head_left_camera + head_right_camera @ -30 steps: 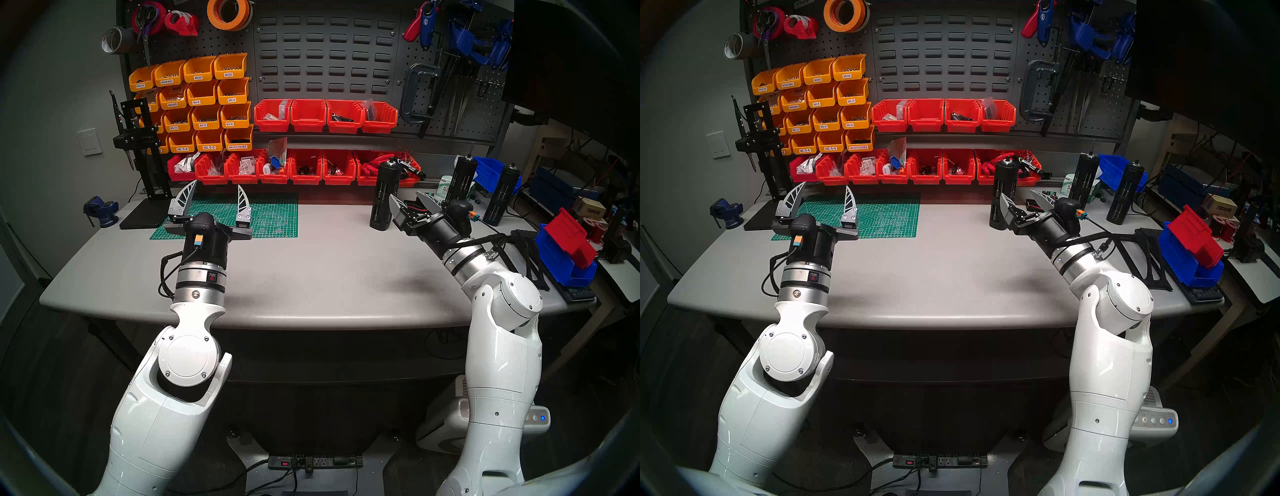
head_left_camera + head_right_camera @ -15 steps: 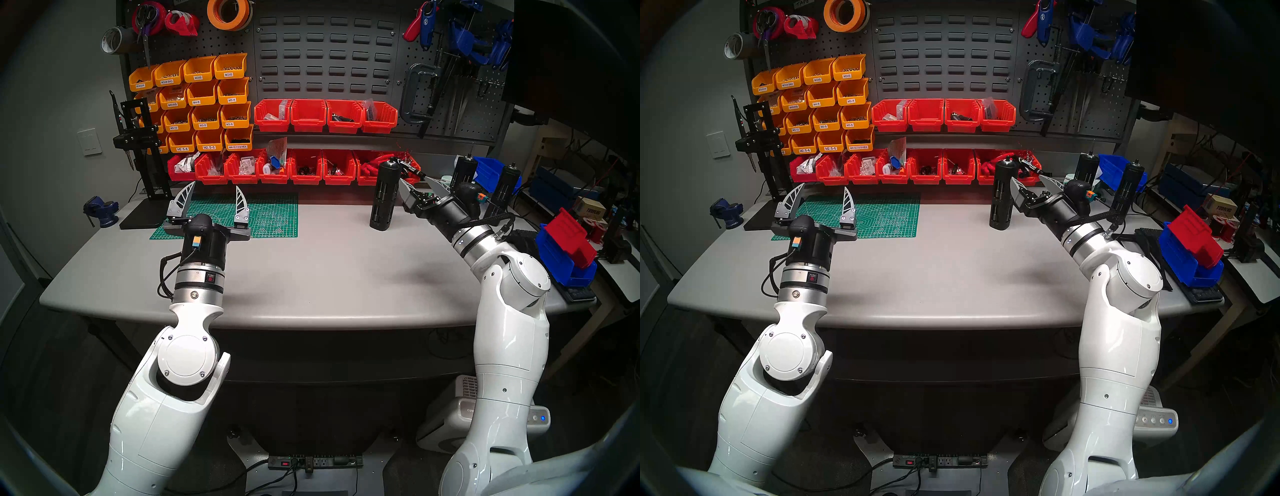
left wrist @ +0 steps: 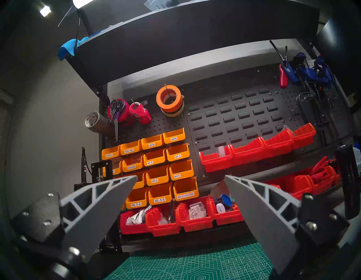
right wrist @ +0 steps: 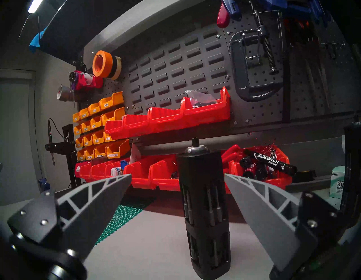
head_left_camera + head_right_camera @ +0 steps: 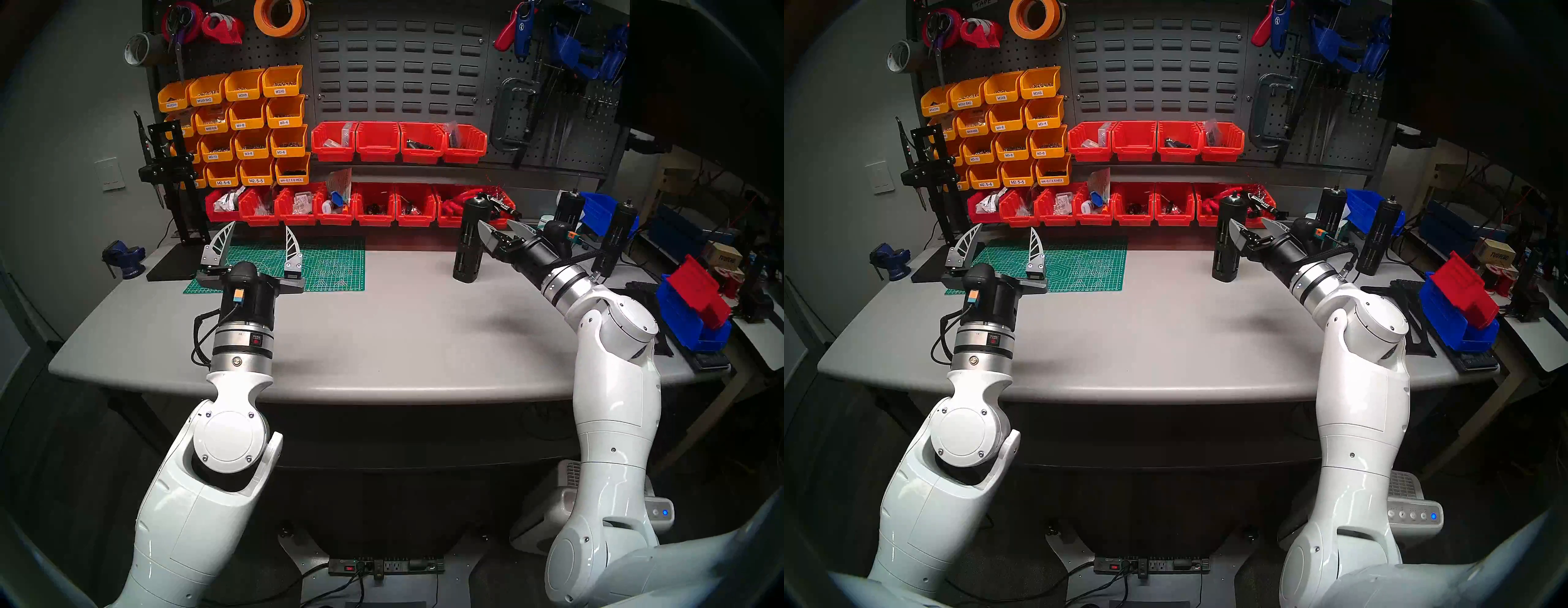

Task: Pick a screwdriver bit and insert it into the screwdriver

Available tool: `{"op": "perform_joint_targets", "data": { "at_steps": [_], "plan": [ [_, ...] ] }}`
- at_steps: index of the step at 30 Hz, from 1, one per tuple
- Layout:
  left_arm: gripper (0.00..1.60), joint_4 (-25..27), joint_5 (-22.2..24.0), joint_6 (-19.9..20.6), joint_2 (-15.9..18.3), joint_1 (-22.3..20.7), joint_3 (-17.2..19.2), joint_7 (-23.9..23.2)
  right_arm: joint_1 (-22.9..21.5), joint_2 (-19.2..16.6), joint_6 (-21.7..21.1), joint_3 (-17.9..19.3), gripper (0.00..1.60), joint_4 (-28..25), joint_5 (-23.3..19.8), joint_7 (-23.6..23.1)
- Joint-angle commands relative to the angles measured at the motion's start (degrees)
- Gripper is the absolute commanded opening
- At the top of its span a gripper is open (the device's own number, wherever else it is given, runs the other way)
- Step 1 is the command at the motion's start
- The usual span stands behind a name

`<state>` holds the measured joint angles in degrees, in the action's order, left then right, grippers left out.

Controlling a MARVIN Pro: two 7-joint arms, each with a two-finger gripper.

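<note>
Right pincer [image 4: 177, 197] spread wide, empty, level with the screwdriver [image 4: 205, 205], which stands upright on the grey worktop [image 5: 382, 339] ahead of the fingers, untouched. Thin bits sit in its side slots. Left pincer [image 5: 259, 242] apart, above the green mat [image 5: 335, 263].

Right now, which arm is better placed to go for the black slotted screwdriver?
The right. Its gripper is open with the screwdriver standing just ahead of the fingertips. The left gripper hovers open over the green mat, far off.
</note>
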<state>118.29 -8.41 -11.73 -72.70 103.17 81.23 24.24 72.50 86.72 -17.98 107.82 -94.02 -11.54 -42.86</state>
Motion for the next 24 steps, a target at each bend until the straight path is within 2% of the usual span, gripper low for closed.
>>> {"op": "perform_joint_targets", "data": {
  "at_steps": [1,24],
  "plan": [
    [1.6,1.74,-0.12,-1.06,0.05,-0.83,0.33,0.27,-6.62,-2.38,0.94,-0.9,1.6,1.19,0.08,-0.62],
    [1.6,1.96,0.02,-1.39,0.29,-1.18,1.0,1.26,-13.83,-5.17,2.75,-2.9,1.6,10.69,1.14,-1.59]
  ]
}}
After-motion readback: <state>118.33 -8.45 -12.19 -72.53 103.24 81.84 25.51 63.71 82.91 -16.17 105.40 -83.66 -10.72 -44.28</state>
